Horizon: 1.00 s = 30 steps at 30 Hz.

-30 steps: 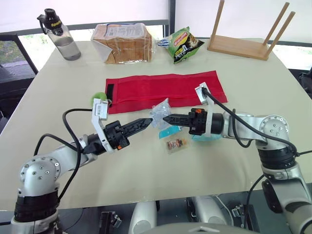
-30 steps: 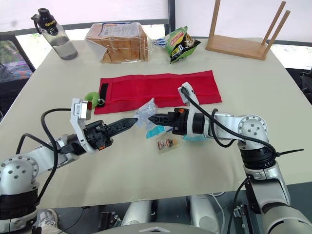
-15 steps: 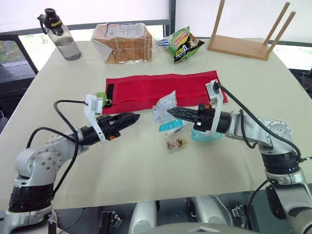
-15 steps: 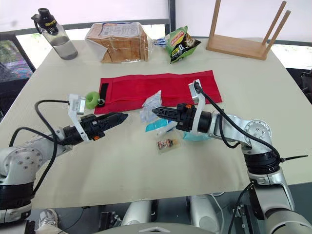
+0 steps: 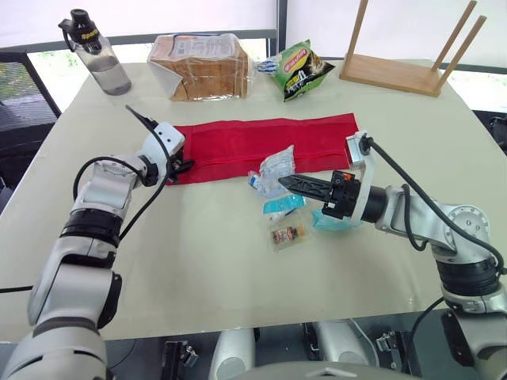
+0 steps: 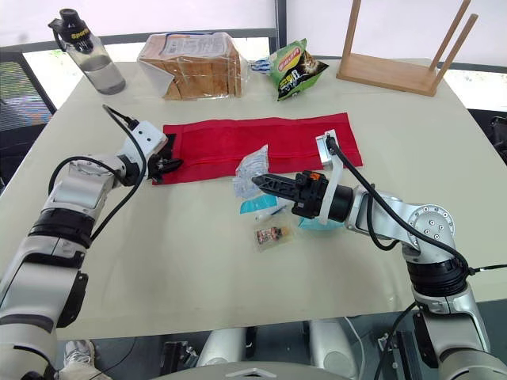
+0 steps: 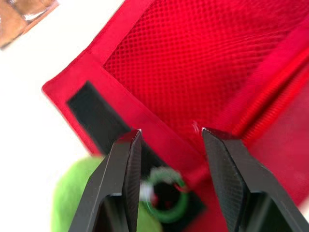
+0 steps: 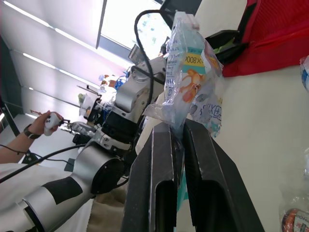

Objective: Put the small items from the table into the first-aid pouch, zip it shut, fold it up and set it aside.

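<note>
Red pouch (image 5: pixel 261 142) flat on counter (image 5: pixel 222 277); my left gripper (image 7: pixel 169 140) fingers gape at its zip end, right gripper (image 5: pixel 283 181) pinches a clear packet (image 5: pixel 273 168). Loading step: next, I open the pocket.

Red pouch (image 5: pixel 261 142): one
Water bottle (image 5: pixel 93 51): one
Bagged bread loaf (image 5: pixel 202 67): one
Green snack bag (image 5: pixel 299 71): one
Wooden rack (image 5: pixel 400 73): one
Clear packet (image 5: pixel 273 169): one
Blue packet (image 5: pixel 283 207): one
Brown-filled packet (image 5: pixel 287 234): one
Teal item (image 5: pixel 323 222): one
Green round tag (image 7: pixel 72 208): one
Bench (image 5: pixel 238 293): one
</note>
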### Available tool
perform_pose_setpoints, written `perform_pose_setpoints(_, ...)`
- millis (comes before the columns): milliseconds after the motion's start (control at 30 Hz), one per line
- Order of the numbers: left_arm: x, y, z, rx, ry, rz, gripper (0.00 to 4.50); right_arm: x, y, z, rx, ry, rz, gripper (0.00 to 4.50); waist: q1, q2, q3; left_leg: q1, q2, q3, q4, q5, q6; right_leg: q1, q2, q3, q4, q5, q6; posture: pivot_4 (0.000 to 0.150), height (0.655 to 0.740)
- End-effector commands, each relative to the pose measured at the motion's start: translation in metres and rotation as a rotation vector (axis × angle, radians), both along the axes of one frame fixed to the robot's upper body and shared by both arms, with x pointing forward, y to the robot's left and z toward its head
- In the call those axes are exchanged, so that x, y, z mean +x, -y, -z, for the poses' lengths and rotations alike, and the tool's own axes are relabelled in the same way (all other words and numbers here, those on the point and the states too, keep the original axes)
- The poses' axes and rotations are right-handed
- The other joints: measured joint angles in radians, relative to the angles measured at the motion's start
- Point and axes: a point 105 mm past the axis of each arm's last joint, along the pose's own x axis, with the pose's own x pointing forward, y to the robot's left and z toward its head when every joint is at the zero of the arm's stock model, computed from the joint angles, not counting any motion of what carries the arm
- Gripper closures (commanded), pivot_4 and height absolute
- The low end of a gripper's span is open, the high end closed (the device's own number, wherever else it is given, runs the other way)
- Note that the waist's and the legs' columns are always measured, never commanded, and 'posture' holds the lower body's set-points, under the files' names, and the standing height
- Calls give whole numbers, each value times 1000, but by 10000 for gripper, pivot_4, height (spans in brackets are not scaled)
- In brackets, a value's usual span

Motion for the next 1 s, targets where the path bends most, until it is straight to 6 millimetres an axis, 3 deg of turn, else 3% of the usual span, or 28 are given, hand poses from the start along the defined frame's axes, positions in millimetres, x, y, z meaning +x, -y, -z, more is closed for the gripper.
perform_pose_setpoints(33, 4, 12, 0, -53, -38, 73, 23963, -4, 2, -9, 23, 34, 21, 45000, 1, 0, 0, 0, 0, 0, 0, 0, 0, 0, 0, 0, 0, 0, 0, 1500, 7400)
perform_pose_setpoints(133, -2, 27, -7, -185, -108, 161, 23963, -4, 4, -8, 19, 36, 38, 45000, 0, 0, 0, -1, 0, 0, 0, 0, 0, 0, -1, 0, 0, 0, 0, 1500, 7400)
perform_pose_setpoints(233, -6, 23, -15, -233, -134, 172, 23963, -4, 4, -9, 25, 39, 50, 45000, -2, 0, 0, -1, 0, 0, 0, 0, 0, 0, -1, -1, 0, 0, 0, 1500, 7400)
perform_pose_setpoints(467, -12, 21, -11, -171, -153, 209, 23963, -4, 1, -8, 29, 40, 45, 45000, -2, 0, 0, -1, 0, -1, 2, 0, 0, 0, 0, -1, 2, 0, 0, 1500, 7400)
perform_pose_setpoints(633, -1, 11, -11, -79, -75, 126, 23963, -4, 1, -9, 32, 40, 43, 45000, 0, 0, 0, -1, 0, -1, 3, 0, 0, 0, 0, -1, 2, 0, 0, 1500, 7400)
perform_pose_setpoints(800, 3, 17, -6, -34, -45, 149, 23963, -3, 0, -8, 29, 40, 44, 45000, 1, 0, 0, -1, 0, -1, 3, 0, 0, 0, 0, -1, 2, 0, 0, 1500, 7400)
perform_pose_setpoints(1000, -6, 35, -6, -220, -156, 241, 23963, -3, 1, -10, 29, 47, 49, 45000, 2, 0, 0, -1, 0, -1, 5, 0, 0, 1, 0, -1, 3, 1, 1, 1500, 7400)
